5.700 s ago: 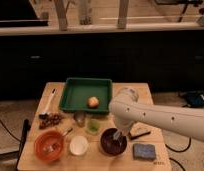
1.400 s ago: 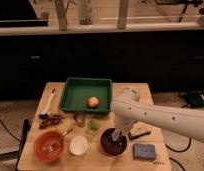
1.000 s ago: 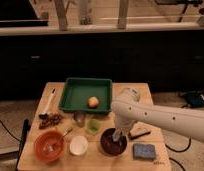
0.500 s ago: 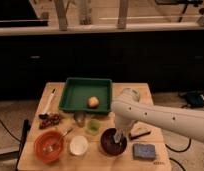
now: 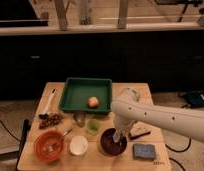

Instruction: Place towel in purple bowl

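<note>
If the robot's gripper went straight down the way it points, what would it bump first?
Probably the purple bowl: the gripper points down right over it, so it would meet the bowl's inside first. How high above it hangs is hard to tell.

Matt wooden table (image 5: 54, 91), glossy green plastic tray (image 5: 88, 80), gripper (image 5: 118, 137) above glossy purple bowl (image 5: 107, 145)

Gripper (image 5: 118, 135) hangs over the purple bowl (image 5: 109, 148); white bowl (image 5: 78, 145) (left) and sponge (image 5: 144, 151) seemingly crowd its sides.
</note>
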`<action>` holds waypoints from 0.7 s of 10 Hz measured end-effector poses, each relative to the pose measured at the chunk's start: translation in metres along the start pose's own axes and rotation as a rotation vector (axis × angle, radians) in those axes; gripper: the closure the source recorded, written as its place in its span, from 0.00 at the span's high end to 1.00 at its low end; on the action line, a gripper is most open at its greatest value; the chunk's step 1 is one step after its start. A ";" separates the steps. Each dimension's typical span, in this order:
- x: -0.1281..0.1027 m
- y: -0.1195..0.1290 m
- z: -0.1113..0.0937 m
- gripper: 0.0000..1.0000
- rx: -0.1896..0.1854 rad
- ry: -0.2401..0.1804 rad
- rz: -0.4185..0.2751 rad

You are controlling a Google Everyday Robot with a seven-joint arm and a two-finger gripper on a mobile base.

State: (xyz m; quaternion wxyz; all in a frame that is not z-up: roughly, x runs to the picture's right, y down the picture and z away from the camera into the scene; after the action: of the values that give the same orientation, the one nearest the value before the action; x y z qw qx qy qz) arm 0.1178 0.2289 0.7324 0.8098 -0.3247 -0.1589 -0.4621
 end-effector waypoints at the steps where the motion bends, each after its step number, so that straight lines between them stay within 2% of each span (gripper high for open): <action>1: 0.000 0.000 0.001 0.27 0.000 -0.001 -0.005; 2: -0.001 -0.001 0.001 0.23 0.001 -0.002 -0.010; 3: -0.002 0.000 0.000 0.11 0.004 -0.005 -0.012; 4: -0.003 -0.001 -0.002 0.04 0.008 -0.004 -0.015; 5: -0.006 -0.001 -0.004 0.00 0.009 -0.004 -0.023; 7: -0.013 -0.001 -0.009 0.00 0.010 -0.001 -0.039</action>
State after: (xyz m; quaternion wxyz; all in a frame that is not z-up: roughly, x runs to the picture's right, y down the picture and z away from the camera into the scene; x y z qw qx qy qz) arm 0.1098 0.2303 0.7190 0.8023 -0.3178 -0.1676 -0.4767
